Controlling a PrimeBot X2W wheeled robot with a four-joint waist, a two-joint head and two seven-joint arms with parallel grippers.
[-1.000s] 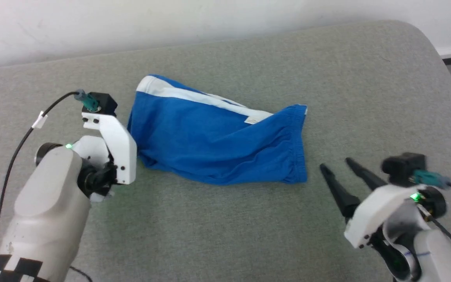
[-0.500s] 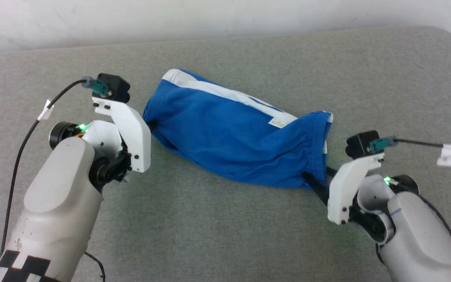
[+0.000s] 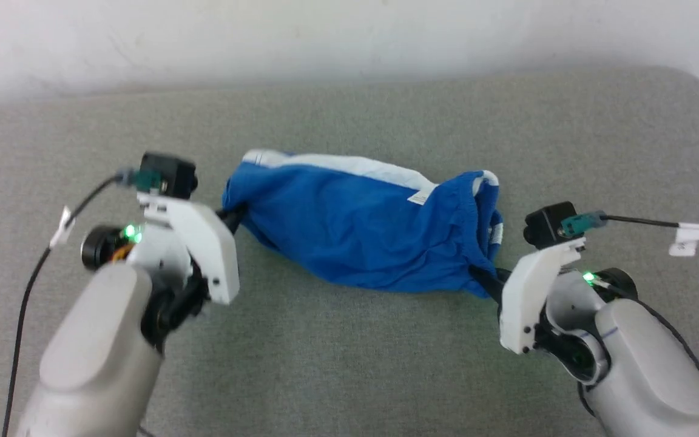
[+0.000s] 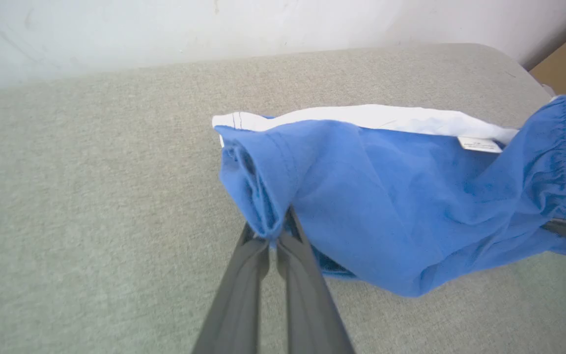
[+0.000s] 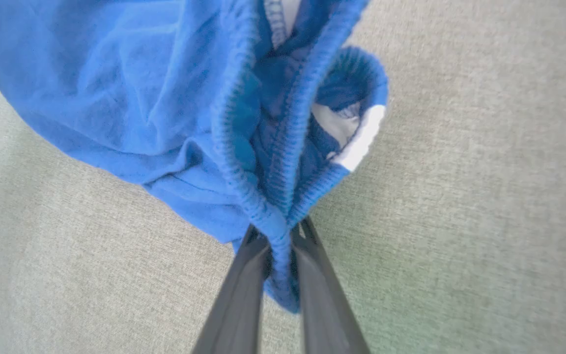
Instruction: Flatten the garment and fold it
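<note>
The garment (image 3: 361, 233), bright blue shorts with a white stripe along the far edge and a small white tag, hangs slack between my two grippers just above the grey surface. My left gripper (image 3: 231, 218) is shut on a bunched leg hem at the shorts' left end; the left wrist view shows this gripper (image 4: 275, 236) pinching the folded hem of the garment (image 4: 386, 196). At the near right corner my right gripper (image 3: 486, 280) is shut on the elastic waistband. In the right wrist view that gripper (image 5: 279, 235) clamps the ribbed band of the garment (image 5: 130, 88).
A grey fabric-covered surface (image 3: 349, 364) spreads all around the shorts, with a pale wall (image 3: 325, 36) behind it. Its rounded right corner (image 3: 698, 91) is at the far side. Black cables with white tags (image 3: 686, 233) trail from both wrists.
My right gripper came in from the lower right, reached the waistband corner and shut on it. The shorts now sag lifted between both grippers, and the head camera shifted.
</note>
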